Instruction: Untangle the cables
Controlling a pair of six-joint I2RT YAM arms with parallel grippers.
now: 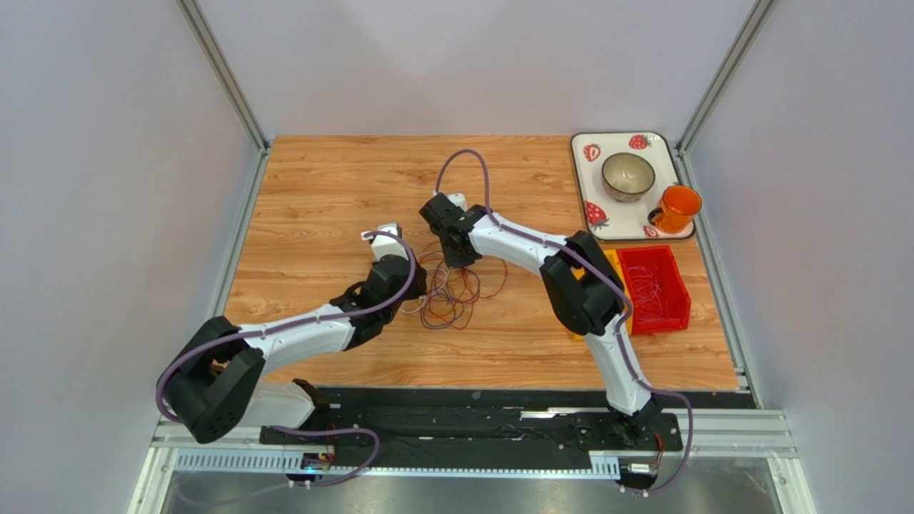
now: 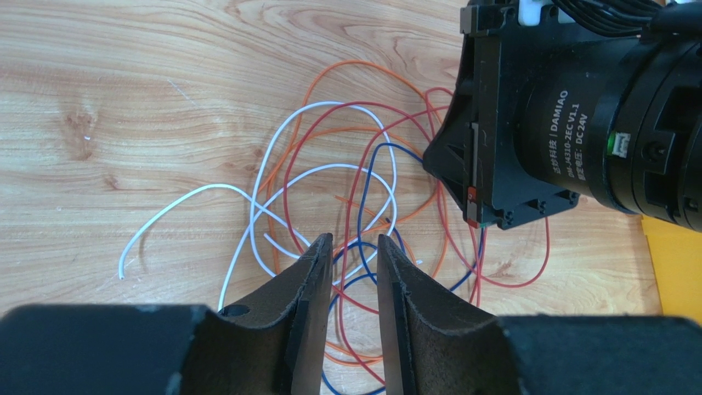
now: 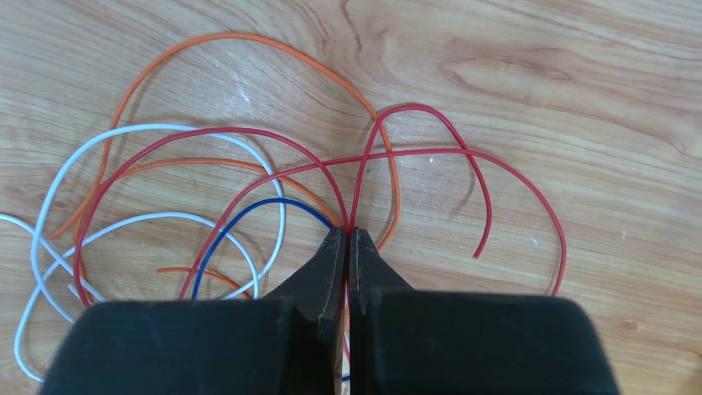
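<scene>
- The cables (image 1: 456, 287) lie in a loose tangle on the wooden table (image 1: 322, 193), about mid-table, between the two gripper heads.
- From the right wrist view the tangle shows a red cable (image 3: 461, 152), an orange cable (image 3: 247, 37), a white cable (image 3: 165, 130) and a blue cable (image 3: 272, 202), their loops crossing one another.
- The right gripper (image 3: 347, 243) is pinched closed, tips pressed together on the red cable. Red strands run straight into the seam between the fingertips.
- The left gripper (image 2: 354, 255) hangs low at the left side of the tangle with its fingers parted. A clear gap shows between them, blue and red strands pass beneath it, and nothing is clamped.
- A red bin (image 1: 679, 284) sits at the right side of the table, beside the right arm. Some thin wire loops lie inside it, and their colours are hard to make out.
- A strawberry-patterned tray (image 1: 588, 182) sits at the far right corner. It carries a bowl (image 1: 628, 175) and an orange cup (image 1: 678, 206) at its right near edge. Whether either holds anything cannot be told.
</scene>
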